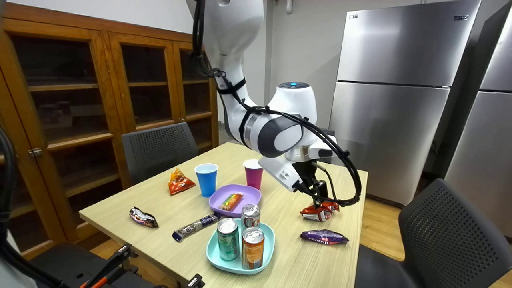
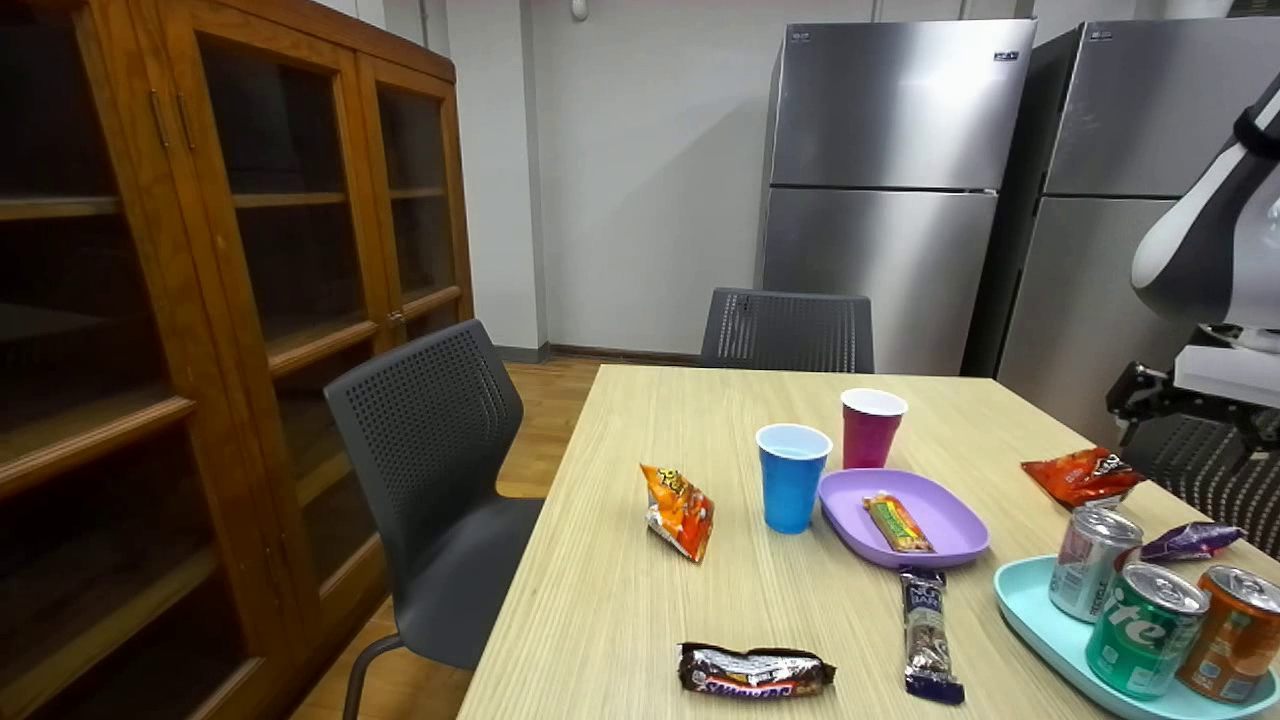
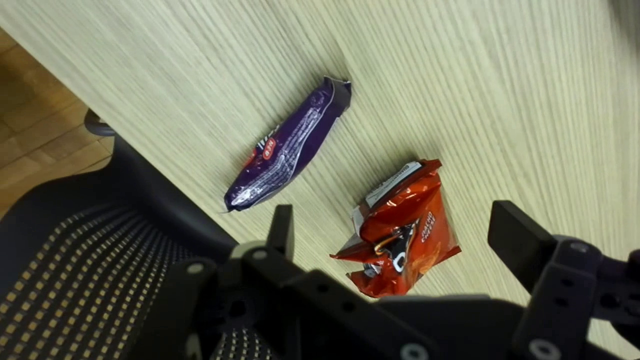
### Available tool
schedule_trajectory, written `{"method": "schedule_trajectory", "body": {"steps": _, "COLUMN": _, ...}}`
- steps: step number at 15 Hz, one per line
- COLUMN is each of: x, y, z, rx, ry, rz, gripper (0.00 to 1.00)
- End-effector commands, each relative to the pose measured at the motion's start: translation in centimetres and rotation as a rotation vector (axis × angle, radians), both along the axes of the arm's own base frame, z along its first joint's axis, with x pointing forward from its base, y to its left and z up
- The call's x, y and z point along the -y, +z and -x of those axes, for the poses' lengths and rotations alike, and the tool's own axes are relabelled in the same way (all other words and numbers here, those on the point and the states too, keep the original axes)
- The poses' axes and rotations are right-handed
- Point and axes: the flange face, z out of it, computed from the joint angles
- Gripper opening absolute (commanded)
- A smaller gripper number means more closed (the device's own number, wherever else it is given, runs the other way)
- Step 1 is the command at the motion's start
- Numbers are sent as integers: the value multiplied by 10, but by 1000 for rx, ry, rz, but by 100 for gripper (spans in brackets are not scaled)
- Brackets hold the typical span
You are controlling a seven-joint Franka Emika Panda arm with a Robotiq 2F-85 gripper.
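Hand [image 1: 313, 195] over red bag [image 1: 315, 213]

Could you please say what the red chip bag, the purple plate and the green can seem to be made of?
Red chip bag: probably thin plastic film, perhaps foil-lined; glossy, with creases and bright highlights.
Purple plate: likely moulded plastic; satiny, evenly coloured, with a smooth rim.
Green can: apparently metal; shiny, with a silvery top.
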Motion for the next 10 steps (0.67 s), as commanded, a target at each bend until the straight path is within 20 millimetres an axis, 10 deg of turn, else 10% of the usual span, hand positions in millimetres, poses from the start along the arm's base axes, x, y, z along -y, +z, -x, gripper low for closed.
{"method": "schedule_trajectory", "body": {"steps": 1, "x": 3, "y": -2, "z": -1, "rx": -7, "ry": -14, "rz": -6, "gripper": 100}}
{"method": "schedule_trajectory", "body": {"steps": 10, "x": 8, "y": -7, "z": -6, "rx": -13, "ry": -31, "rz": -14, "gripper": 100}}
